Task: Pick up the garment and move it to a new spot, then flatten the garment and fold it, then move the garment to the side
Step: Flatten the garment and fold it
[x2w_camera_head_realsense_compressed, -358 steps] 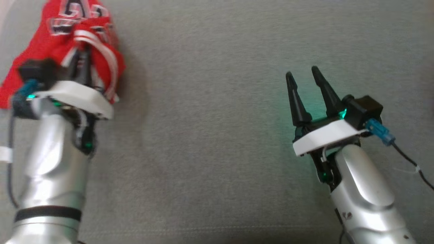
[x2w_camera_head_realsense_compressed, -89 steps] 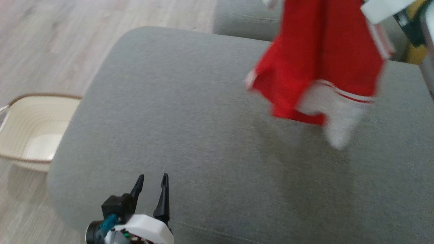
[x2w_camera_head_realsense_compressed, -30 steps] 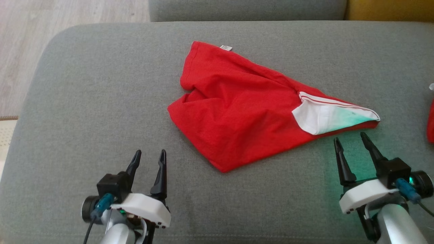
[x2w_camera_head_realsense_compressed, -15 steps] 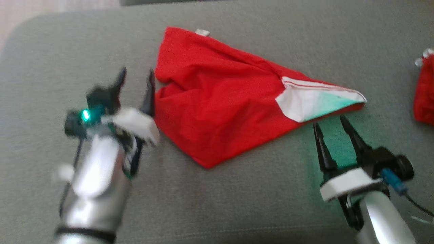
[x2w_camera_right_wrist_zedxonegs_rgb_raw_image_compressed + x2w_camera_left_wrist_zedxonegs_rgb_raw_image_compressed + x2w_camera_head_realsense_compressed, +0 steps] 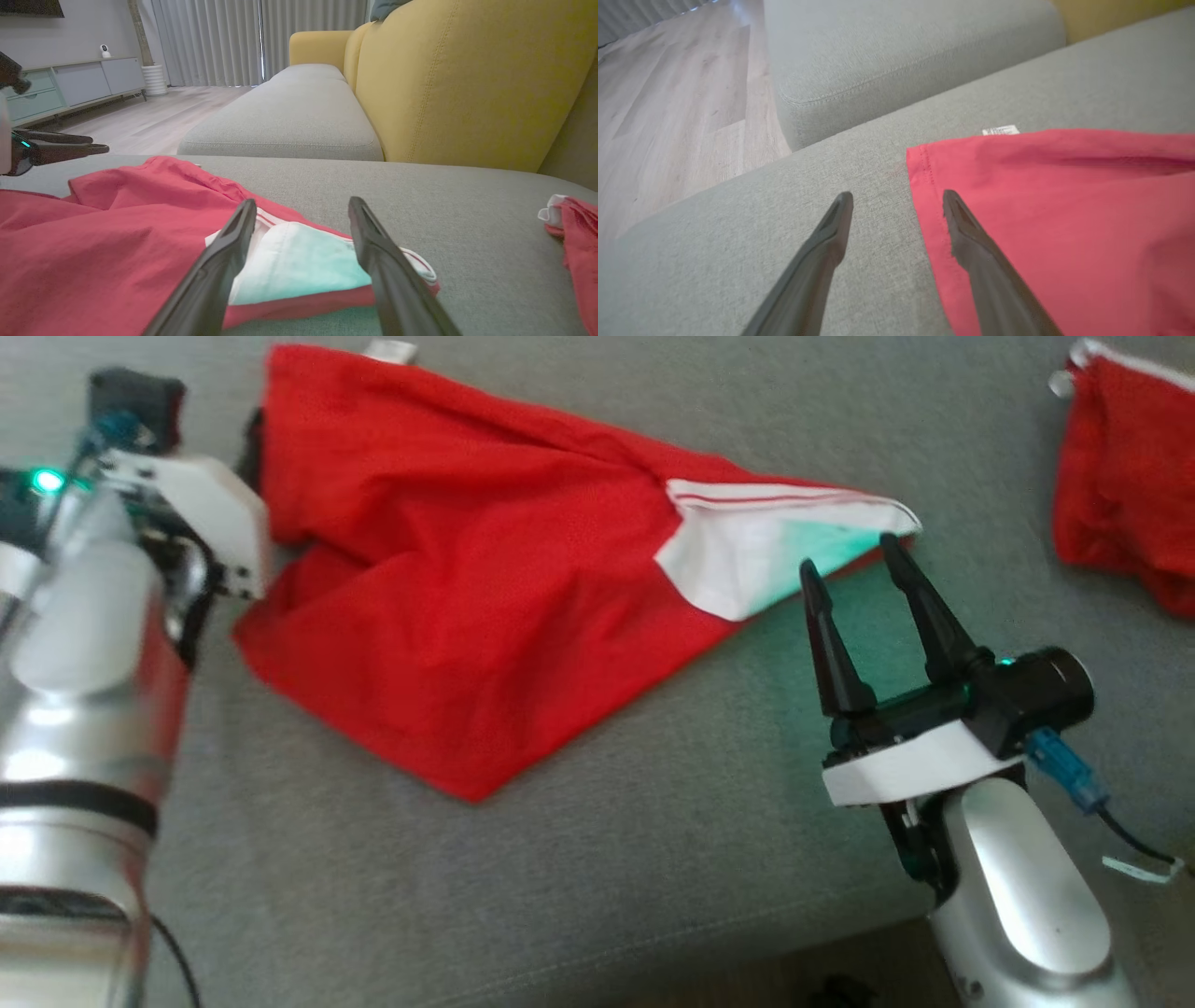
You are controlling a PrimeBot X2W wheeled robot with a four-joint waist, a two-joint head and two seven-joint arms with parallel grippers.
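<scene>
From the head: looks steeply down, close over grey seat cushion (image 5: 653,859). From left wrist: low, skims that cushion toward wood floor (image 5: 668,116) at 10 o'clock. From right wrist: low as well, faces along the sofa (image 5: 467,84) — catches left gripper (image 5: 99,143) at 9 o'clock. Shared by all three: red garment (image 5: 448,597).

No legible txt; tag (image 5: 1000,130) on garment (image 5: 1064,224) blurry
</scene>
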